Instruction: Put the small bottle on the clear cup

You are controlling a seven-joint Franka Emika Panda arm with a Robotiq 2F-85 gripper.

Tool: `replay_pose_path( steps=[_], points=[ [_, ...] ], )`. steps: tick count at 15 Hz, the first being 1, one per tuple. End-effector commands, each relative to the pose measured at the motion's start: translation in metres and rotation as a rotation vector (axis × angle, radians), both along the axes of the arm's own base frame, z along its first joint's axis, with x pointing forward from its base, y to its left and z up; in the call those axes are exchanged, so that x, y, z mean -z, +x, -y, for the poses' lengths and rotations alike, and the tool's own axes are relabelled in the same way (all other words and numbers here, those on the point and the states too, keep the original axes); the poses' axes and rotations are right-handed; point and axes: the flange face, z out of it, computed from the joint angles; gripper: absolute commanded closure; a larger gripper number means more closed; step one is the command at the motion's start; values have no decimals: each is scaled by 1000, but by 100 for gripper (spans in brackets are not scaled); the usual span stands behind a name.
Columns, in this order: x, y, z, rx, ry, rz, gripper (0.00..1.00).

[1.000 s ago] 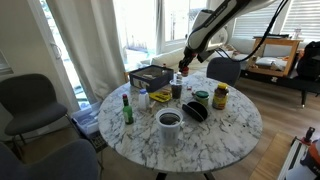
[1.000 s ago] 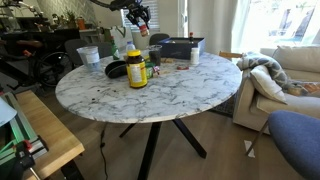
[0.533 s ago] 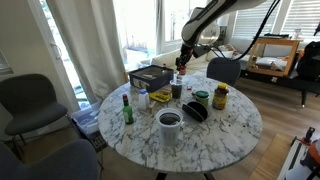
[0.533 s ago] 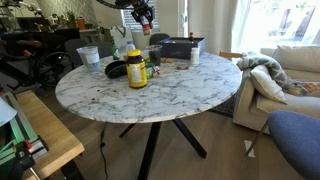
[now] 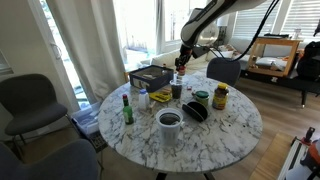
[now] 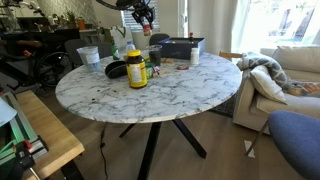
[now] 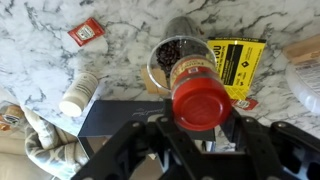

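My gripper [image 7: 200,125] is shut on the small bottle [image 7: 200,98], whose red cap faces the wrist camera. Directly beneath the bottle, in the wrist view, stands the clear cup [image 7: 165,55] on the marble table; its rim shows around the bottle. In an exterior view the gripper [image 5: 181,64] hangs a little above the clear cup [image 5: 177,89], with a gap between them. In an exterior view the gripper [image 6: 145,14] is high over the table's far side; I can pick out the cup below it there.
On the round marble table [image 5: 230,128] stand a green bottle [image 5: 127,108], a white cup [image 5: 170,125], a yellow-lidded jar [image 5: 220,96] and a black box [image 5: 150,76]. A yellow packet [image 7: 236,64], a red packet [image 7: 85,32] and a white tube [image 7: 80,93] lie near the cup.
Over the last second the gripper with the small bottle shifted slightly sideways above the clear cup; it has held still for the last half second.
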Motion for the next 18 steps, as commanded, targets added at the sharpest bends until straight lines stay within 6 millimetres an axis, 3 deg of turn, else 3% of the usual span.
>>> replay_pose_path(
  steps=[1,6,11,18],
  points=[
    [14,17,-2,2,23,-32,77],
    [38,35,-15,-14,27,-37,77],
    [56,46,-13,-10,14,-49,77],
    [65,53,-11,-14,-10,-52,77]
  ],
)
